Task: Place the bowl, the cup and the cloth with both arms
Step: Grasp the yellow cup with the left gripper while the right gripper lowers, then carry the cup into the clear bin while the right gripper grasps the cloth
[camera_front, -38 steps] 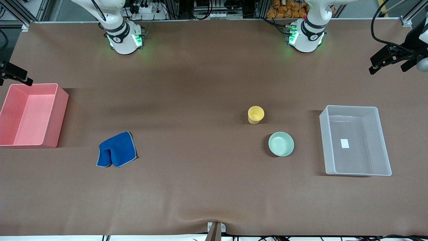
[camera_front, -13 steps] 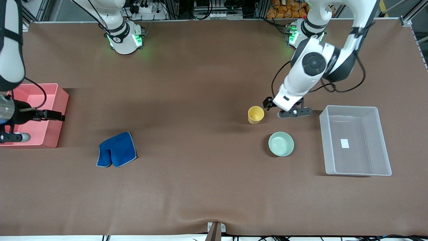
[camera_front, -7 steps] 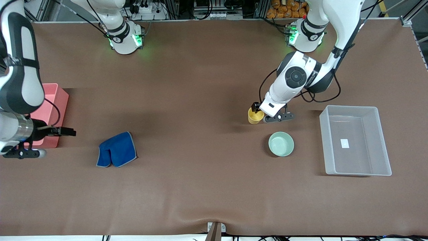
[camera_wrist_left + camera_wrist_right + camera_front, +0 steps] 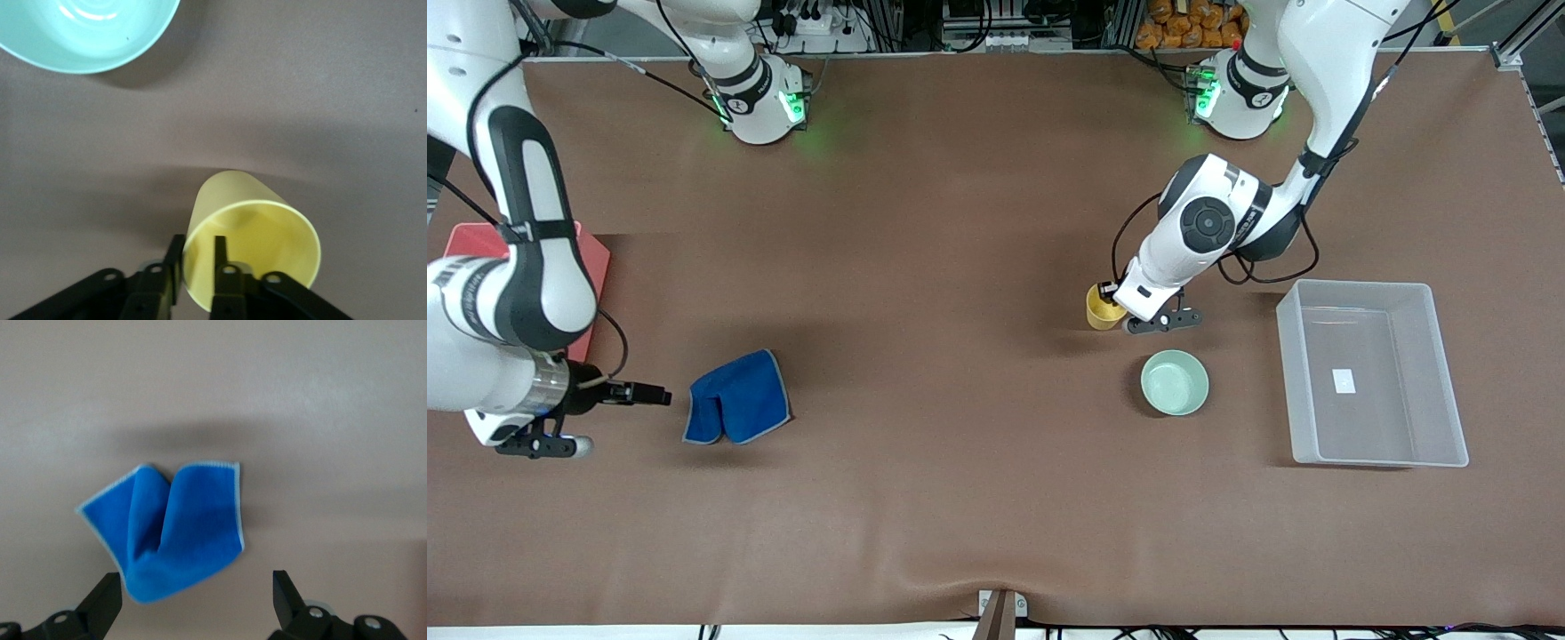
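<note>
The left gripper [image 4: 197,263] is closing on the rim wall of the small plain yellow cup [image 4: 1101,308], one finger inside, one outside. The pale mint-green shallow bowl [image 4: 1175,382] sits nearer the front camera than the cup. The right gripper [image 4: 197,597], jaws spread wide, hovers beside the folded royal-blue cloth [image 4: 737,397], toward the right arm's end of the table.

Cup [image 4: 250,240]: yellow, on the brown worktop [image 4: 320,100].
Left gripper [image 4: 198,263]: fingers are closing on the cup's wall, one finger [image 4: 221,257] inside, one outside.
Bowl [image 4: 87,33]: mint, apart from the cup.
</note>
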{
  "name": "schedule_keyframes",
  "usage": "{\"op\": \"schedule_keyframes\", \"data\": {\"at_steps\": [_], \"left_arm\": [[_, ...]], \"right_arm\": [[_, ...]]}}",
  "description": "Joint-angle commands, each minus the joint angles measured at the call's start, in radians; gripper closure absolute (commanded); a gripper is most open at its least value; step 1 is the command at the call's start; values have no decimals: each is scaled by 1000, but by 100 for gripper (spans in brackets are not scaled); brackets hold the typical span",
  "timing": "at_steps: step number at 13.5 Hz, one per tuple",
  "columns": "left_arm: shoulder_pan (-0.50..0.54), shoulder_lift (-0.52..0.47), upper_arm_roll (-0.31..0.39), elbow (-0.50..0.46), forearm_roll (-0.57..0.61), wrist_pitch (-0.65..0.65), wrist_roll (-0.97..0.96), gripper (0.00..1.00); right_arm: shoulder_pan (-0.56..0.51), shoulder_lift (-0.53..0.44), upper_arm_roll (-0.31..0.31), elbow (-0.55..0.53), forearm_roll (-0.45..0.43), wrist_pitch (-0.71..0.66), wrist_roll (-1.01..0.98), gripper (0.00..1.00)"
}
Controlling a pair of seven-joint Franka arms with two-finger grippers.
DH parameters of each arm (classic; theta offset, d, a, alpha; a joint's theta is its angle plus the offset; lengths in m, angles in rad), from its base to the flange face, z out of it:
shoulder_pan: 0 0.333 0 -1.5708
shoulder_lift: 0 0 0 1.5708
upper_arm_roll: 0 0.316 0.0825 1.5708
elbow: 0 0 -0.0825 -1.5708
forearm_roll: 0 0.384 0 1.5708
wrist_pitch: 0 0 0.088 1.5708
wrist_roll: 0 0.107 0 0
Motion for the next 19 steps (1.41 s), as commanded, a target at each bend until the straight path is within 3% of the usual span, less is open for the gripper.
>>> {"op": "schedule_keyframes", "data": {"at_steps": [1, 3, 6, 10, 14, 19], "left_arm": [[15, -9, -3, 19, 34, 3, -4, 100], [50, -84, 0, 19, 36, -13, 7, 100], [140, -223, -3, 47, 36, -170, 108, 100], [352, -299, -1, 80, 34, -333, 445, 100], [551, -279, 2, 85, 34, -340, 795, 100], [719, -127, 3, 149, 84, -324, 1070, 100]], "right_arm": [[31, 33, -2, 17, 16, 55, 20, 0], [32, 43, -2, 7, 18, 43, 21, 0], [96, 52, -4, -9, 6, 43, 14, 0], [132, 76, -4, -21, 1, 53, 6, 0], [129, 84, -5, -22, -71, 64, 5, 0], [120, 90, -7, -58, -88, 75, 12, 0]]}}
